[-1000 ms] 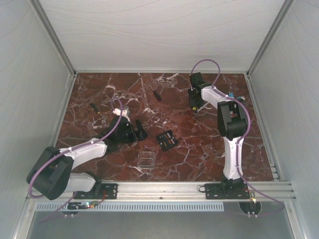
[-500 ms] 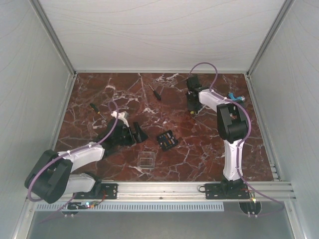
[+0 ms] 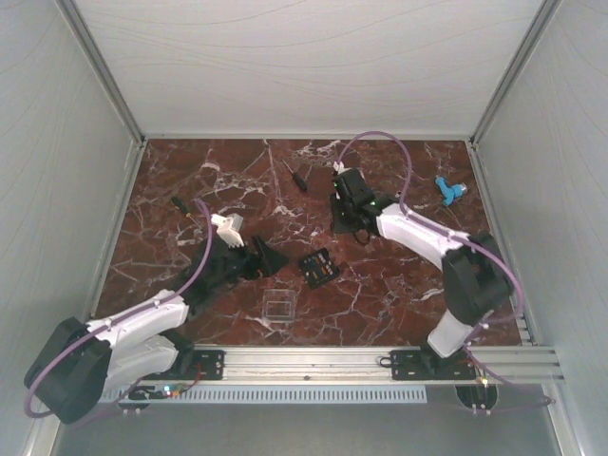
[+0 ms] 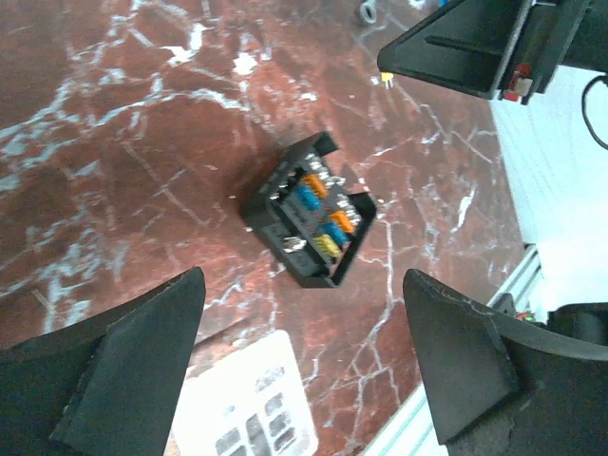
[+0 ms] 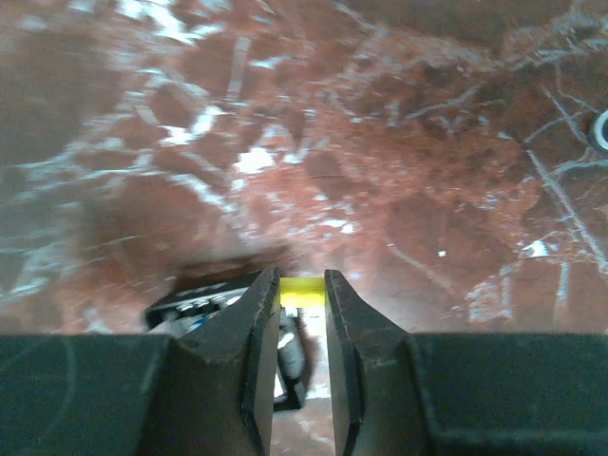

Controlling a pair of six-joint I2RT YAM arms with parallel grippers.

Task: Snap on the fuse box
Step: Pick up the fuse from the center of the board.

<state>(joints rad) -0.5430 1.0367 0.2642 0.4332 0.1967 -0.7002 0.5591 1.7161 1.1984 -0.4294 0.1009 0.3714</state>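
**If the yellow bit slips, the fuse job goes wrong**

While your right fingers [image 5: 347,323] pinch narrow on a small yellow piece [image 5: 302,292], the fuse box [image 4: 309,211] lies flat near the middle of the surface [image 4: 114,142] with its slots facing up. Your left fingers [image 4: 133,370] are spread wide with nothing in them, and they hover just to the left of the box. The clear lid [image 4: 249,410] lies near the box, not on it.

Here is what could go wrong. The yellow piece is tiny, so it may twist or drop if it bumps the box on the way in. Nothing holds the box down, so a push from one side could make it slide or tip. If the lid goes on crooked, one corner may catch while the others pop up. Your two arms are close together here, so they could knock into each other.
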